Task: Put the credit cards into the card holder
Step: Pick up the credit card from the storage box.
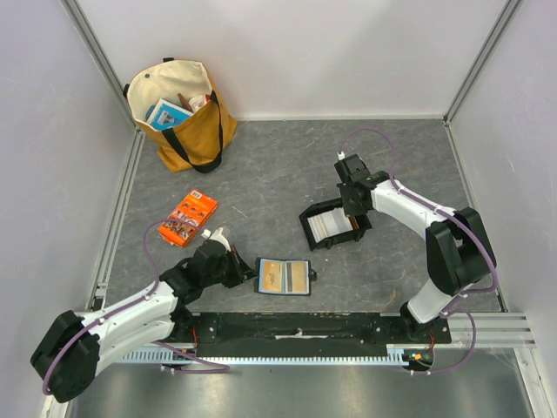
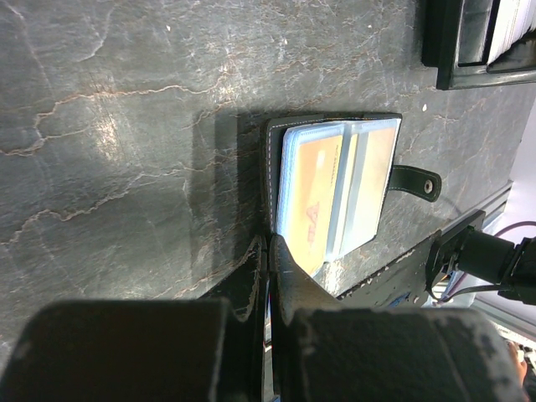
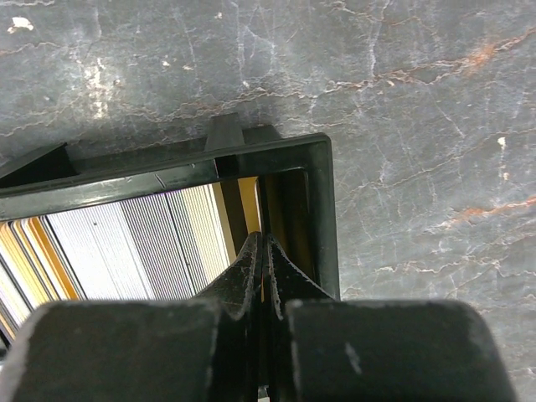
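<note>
I reckon we are early on: the card holder (image 2: pixel 272 167) lies open by my left gripper (image 2: pixel 269 244), fingers pressed together at its edge, two orange cards (image 2: pixel 314 205) showing inside, while the credit cards (image 3: pixel 151 243) mostly wait in the black tray (image 3: pixel 323 218) under my closed right gripper (image 3: pixel 262 244).

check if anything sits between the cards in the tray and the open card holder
Nothing visible does. Bare table separates the credit cards in the black tray from the card holder. The left gripper sits at the holder's left edge, off that path.
</note>
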